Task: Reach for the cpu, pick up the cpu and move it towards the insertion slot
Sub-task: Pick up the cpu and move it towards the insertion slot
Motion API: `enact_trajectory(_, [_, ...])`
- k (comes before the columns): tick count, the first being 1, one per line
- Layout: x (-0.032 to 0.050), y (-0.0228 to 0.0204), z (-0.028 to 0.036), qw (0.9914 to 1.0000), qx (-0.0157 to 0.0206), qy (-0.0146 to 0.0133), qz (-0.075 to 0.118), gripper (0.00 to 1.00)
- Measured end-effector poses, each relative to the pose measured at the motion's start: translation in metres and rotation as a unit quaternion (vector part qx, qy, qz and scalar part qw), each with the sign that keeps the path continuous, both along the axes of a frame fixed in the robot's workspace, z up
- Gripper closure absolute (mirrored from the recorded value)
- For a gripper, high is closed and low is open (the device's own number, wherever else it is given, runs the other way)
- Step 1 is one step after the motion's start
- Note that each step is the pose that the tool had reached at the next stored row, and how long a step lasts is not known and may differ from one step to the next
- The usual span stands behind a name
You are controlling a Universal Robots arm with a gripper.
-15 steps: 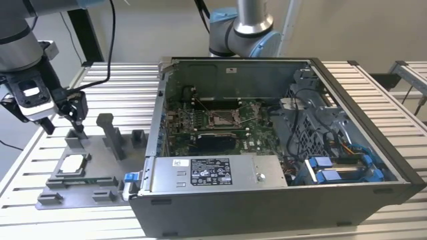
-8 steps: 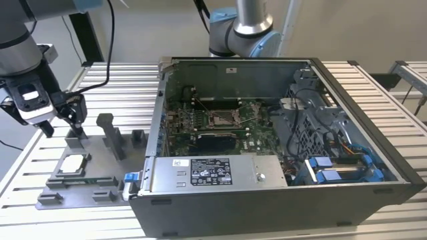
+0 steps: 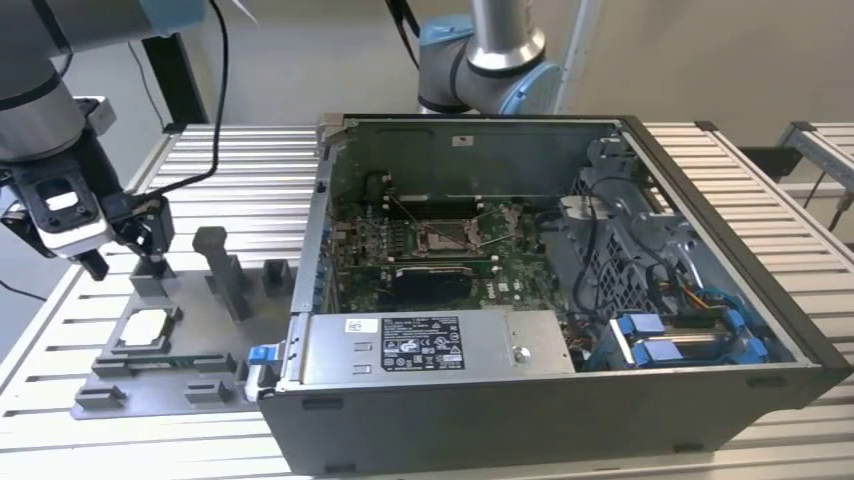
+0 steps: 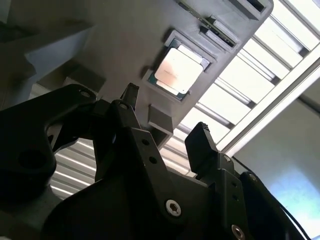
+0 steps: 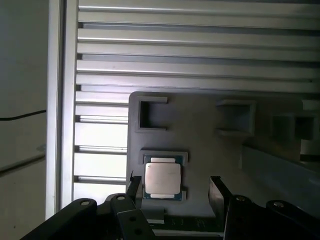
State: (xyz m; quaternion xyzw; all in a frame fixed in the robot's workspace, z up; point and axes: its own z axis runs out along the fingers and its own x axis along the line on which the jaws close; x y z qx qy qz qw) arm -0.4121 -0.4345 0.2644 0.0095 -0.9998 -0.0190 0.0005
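Bench (image 3: 747, 180) carries an open computer case (image 3: 534, 300) and, on the exterior view's left, a grey fixture plate (image 3: 200, 340). Our fingers (image 5: 218, 192) hover spread and empty, straddling the cpu (image 5: 162, 180) nested below; the insertion slot (image 3: 445, 237) sits well apart inside the case.

A table (image 3: 761, 180) made of long silver slats is seen in the exterior view. Two things are set right on it. A flat grey plate (image 3: 200, 335) is laid toward the exterior view's left. A big dark computer case (image 3: 534, 420), open on top, is placed just beside it, toward the exterior view's right.
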Motion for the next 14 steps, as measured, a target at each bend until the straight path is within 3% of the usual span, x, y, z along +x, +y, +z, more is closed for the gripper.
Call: enact_trajectory(14, [-0.0024,-0.0001,-0.0162,1.00000,0.0000,0.0000,0.000,0.00])
